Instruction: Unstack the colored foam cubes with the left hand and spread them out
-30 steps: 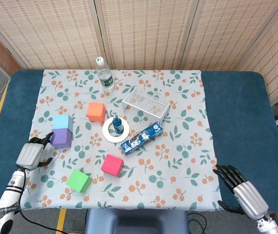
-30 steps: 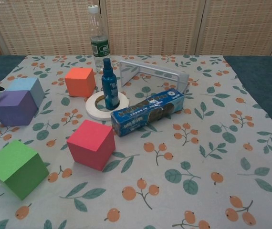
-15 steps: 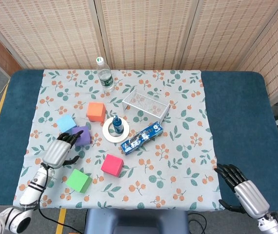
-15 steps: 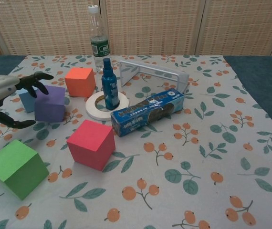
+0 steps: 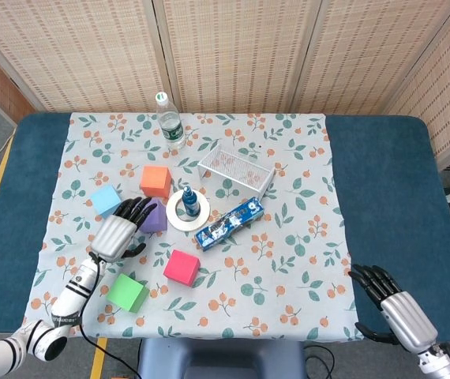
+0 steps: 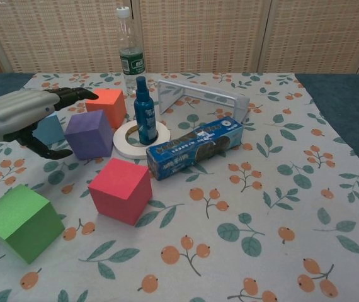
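My left hand (image 5: 118, 234) (image 6: 17, 114) pushes the purple cube (image 5: 155, 219) (image 6: 88, 133), fingers and thumb spread wide. The light blue cube (image 5: 105, 200) (image 6: 48, 129) sits alone on the cloth just left of it. An orange cube (image 5: 155, 181) (image 6: 107, 107) stands right behind the purple one. Nearer the front lie a pink cube (image 5: 181, 267) (image 6: 120, 190) and a green cube (image 5: 127, 293) (image 6: 21, 221), each on its own. My right hand (image 5: 395, 309) hangs empty at the table's front right edge, fingers apart.
A white tape ring (image 5: 174, 219) (image 6: 124, 142) with a blue spray bottle (image 5: 189, 204) (image 6: 144, 112) standing in it is just right of the purple cube. A blue cookie box (image 5: 229, 223) (image 6: 195, 146), a white wire basket (image 5: 237, 170) (image 6: 201, 95) and a water bottle (image 5: 168, 125) (image 6: 129, 53) are beyond.
My left hand has pushed the purple cube to the right, away from the light blue cube and up beside the tape ring. The right hand has stayed put.
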`<action>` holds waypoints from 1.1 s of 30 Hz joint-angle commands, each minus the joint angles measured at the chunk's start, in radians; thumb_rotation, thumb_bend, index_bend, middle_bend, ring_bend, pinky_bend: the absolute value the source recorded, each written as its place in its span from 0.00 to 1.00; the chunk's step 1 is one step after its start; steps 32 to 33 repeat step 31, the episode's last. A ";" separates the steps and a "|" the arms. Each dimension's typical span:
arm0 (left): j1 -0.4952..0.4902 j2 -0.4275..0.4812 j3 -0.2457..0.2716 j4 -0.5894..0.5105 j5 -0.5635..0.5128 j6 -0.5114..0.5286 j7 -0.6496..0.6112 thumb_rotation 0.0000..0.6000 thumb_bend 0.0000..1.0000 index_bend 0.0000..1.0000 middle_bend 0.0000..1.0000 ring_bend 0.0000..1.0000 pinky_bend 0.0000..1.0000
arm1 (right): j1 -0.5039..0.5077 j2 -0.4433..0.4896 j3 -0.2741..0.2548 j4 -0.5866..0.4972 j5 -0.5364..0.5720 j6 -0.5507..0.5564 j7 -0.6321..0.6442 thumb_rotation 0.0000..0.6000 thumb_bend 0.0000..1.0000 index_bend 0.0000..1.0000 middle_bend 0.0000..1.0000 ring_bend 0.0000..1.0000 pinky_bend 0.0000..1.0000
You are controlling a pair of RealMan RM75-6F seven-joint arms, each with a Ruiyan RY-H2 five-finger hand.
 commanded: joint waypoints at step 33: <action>0.448 0.292 0.162 -0.170 0.043 0.490 -0.150 1.00 0.33 0.00 0.00 0.00 0.00 | -0.088 -0.029 0.052 -0.042 0.032 0.106 -0.233 1.00 0.16 0.00 0.00 0.00 0.00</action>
